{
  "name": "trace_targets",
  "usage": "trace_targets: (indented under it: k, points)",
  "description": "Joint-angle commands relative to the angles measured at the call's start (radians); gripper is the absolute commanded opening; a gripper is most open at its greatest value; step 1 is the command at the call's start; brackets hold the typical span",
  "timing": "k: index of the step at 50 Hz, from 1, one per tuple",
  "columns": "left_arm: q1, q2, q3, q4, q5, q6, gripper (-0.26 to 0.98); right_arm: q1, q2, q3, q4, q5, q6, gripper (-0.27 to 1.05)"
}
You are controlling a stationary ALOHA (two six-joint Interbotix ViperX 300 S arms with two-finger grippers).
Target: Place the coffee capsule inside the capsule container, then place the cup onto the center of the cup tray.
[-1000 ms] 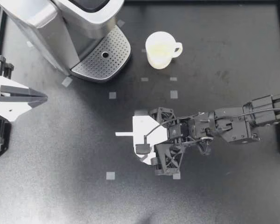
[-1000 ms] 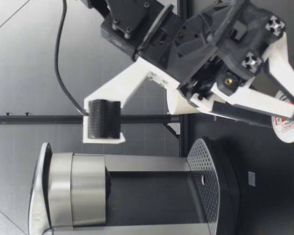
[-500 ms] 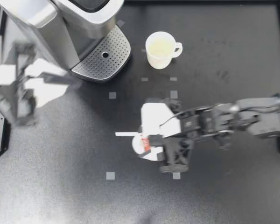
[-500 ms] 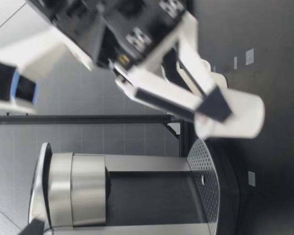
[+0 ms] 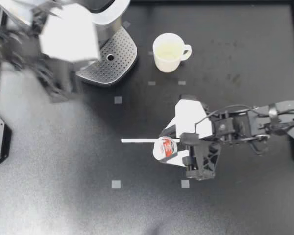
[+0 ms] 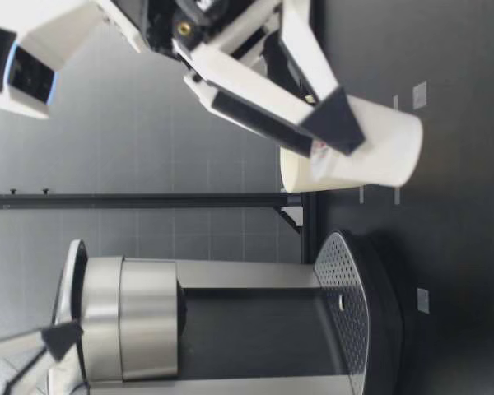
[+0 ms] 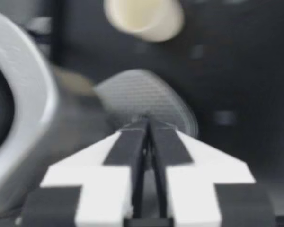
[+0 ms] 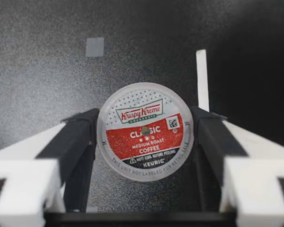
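My right gripper [image 5: 169, 148] is shut on the white coffee capsule [image 5: 164, 148], whose red-and-white lid faces sideways. In the right wrist view both pads touch the capsule [image 8: 145, 131]. In the low view the capsule [image 6: 379, 152] hangs above the table. The white cup [image 5: 169, 51] stands upright right of the perforated cup tray [image 5: 110, 56] of the coffee machine [image 5: 73, 19]. My left gripper [image 5: 90, 46], blurred, hovers over the machine's front left. Its fingers [image 7: 132, 146] are shut on nothing and point toward the tray [image 7: 146, 92] and the cup [image 7: 144, 16].
A thin white strip [image 5: 137, 141] lies on the black table left of the capsule. Small grey tape squares [image 5: 117, 100] dot the surface. A black frame edges the table at the far side and the right.
My right gripper has lifted the capsule off the table and drawn it to the right. My left arm has swung from the left edge up to the coffee machine.
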Motion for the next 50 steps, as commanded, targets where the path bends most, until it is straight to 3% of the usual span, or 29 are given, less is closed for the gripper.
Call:
trace_targets:
  k: [1, 8, 13, 22, 33, 50]
  points:
    - [-0.067, 0.037, -0.035, 0.198, 0.080, -0.077, 0.13, -0.008, -0.037, -0.002, 0.002, -0.021, 0.000, 0.54]
    - [-0.160, 0.109, -0.005, 0.492, 0.225, -0.210, 0.13, -0.008, -0.052, 0.023, 0.000, -0.041, 0.000, 0.54]
    - [-0.189, 0.160, 0.012, 0.586, 0.279, -0.255, 0.13, -0.008, -0.064, 0.046, 0.000, -0.069, 0.000, 0.53]
    - [-0.190, 0.255, 0.023, 0.629, 0.301, -0.270, 0.13, -0.008, -0.083, 0.087, 0.000, -0.140, 0.000, 0.53]
    - [-0.190, 0.316, 0.005, 0.753, 0.357, -0.272, 0.13, -0.008, -0.089, 0.127, 0.000, -0.192, -0.002, 0.54]
    - [-0.178, 0.316, 0.052, 0.779, 0.354, -0.308, 0.13, -0.008, -0.077, 0.130, 0.000, -0.227, -0.006, 0.53]
